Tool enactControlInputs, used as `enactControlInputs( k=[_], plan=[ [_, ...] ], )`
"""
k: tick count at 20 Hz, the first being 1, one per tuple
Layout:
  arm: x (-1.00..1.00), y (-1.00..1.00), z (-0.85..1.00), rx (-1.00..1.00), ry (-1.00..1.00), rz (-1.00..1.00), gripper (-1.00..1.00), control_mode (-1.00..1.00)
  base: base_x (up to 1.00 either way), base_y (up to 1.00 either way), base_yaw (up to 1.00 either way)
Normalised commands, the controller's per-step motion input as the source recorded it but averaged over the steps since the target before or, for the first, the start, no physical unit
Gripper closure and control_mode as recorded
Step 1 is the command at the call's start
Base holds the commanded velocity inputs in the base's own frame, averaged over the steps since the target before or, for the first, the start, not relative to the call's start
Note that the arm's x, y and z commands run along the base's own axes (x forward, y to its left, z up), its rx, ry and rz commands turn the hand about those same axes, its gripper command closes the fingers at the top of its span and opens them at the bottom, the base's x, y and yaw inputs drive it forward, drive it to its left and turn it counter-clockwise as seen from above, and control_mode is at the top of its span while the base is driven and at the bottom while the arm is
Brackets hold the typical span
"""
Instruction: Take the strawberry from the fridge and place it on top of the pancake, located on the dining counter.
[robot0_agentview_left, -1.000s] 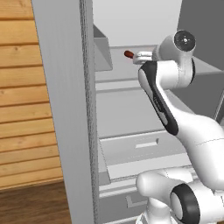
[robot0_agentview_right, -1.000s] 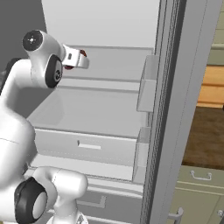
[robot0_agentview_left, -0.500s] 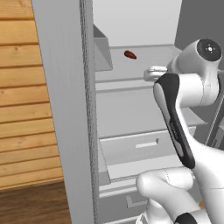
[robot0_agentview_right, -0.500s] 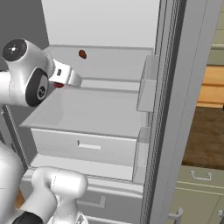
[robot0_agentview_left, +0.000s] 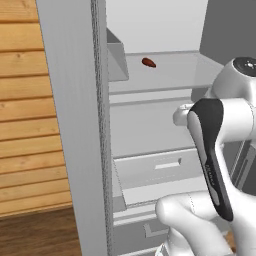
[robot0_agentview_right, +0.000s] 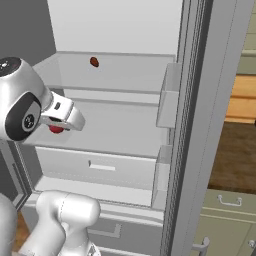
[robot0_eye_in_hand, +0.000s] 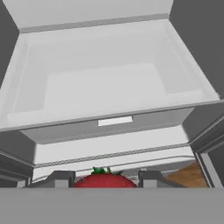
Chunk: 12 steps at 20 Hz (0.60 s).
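Where claw (robot0_agentview_right: 56, 128) was up at the upper shelf a second ago, now withdrawn and lowered to the front of fridge (robot0_agentview_right: 115, 105), level with the lower shelf. Claw pinching strawberry (robot0_eye_in_hand: 104, 180), red fruit between both fingertips (robot0_eye_in_hand: 60, 179) in hand view; red also visible under the wrist in right base view. Left behind on upper shelf: darker red-brown item (robot0_agentview_left: 148, 62). Judged status: pickup done, retreat under way; carry to pancake on dining worktop outstanding.

one fridge (robot0_agentview_right: 125, 125), one strawberry (robot0_eye_in_hand: 104, 180), one dark red-brown item (robot0_agentview_left: 148, 62), two drawers (robot0_agentview_right: 95, 167)
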Motion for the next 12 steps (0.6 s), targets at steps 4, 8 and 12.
enactControlInputs(
  k=[4, 8, 12],
  plan=[
    [-0.08, 0.0, -0.64, -0.01, 0.07, 0.0, 1.0, -1.0, 0.0, 0.0, 0.0],
    [0.0, 0.0, -0.58, 0.0, 0.07, 0.0, 1.0, -1.0, 0.0, 0.0, 0.0],
    [0.0, 0.0, -0.51, 0.0, 0.0, 0.0, 1.0, -1.0, 0.0, 0.0, 0.0]
  ],
)
